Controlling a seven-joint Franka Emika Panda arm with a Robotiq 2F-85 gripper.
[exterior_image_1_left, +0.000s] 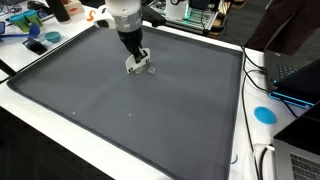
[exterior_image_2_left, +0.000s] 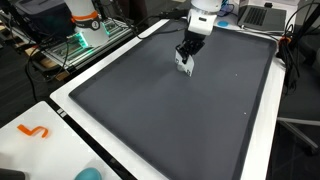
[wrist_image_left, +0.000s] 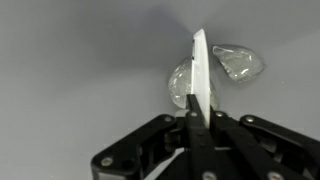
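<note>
Dark grey mat covers most of the white table. Clear plastic bits lie on mat; blue disc and orange squiggle on table rim.

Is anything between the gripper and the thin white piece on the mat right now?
Nothing visible. In the wrist view the gripper is shut on the thin white piece, seen edge-on between the fingers. A clear plastic item lies just beyond it on the grey mat, not between them.
</note>
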